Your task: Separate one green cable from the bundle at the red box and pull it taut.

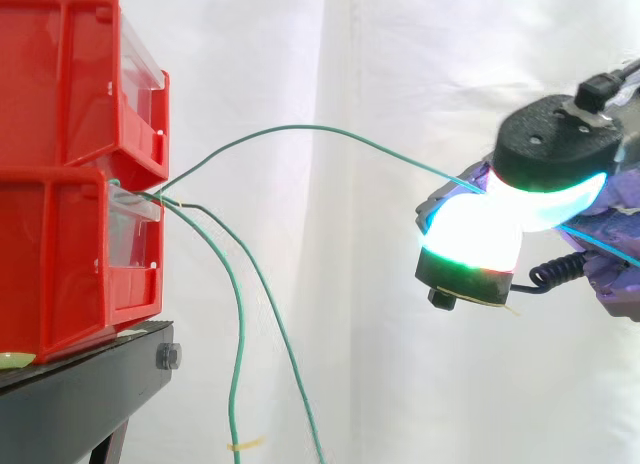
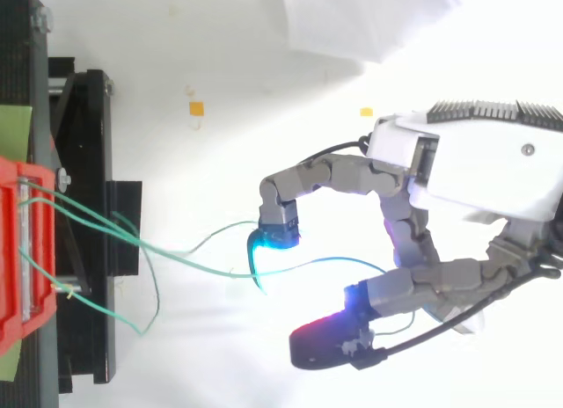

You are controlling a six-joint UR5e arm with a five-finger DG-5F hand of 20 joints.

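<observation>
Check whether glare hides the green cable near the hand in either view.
Side view: the hand's white glow washes out the green cable where they meet. Top view: cyan glow lights the cable beside the hand, and the white ground beneath leaves it faint.

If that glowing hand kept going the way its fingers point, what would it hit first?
The hand, pinching one green cable, would probably meet the slack green cables first, then the lower red bin; depth unclear.

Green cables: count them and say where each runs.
3. One cable arcs from the red box to the robot hand; two more hang from the box, a left one and a right one. Others may be hidden inside the box.
</observation>
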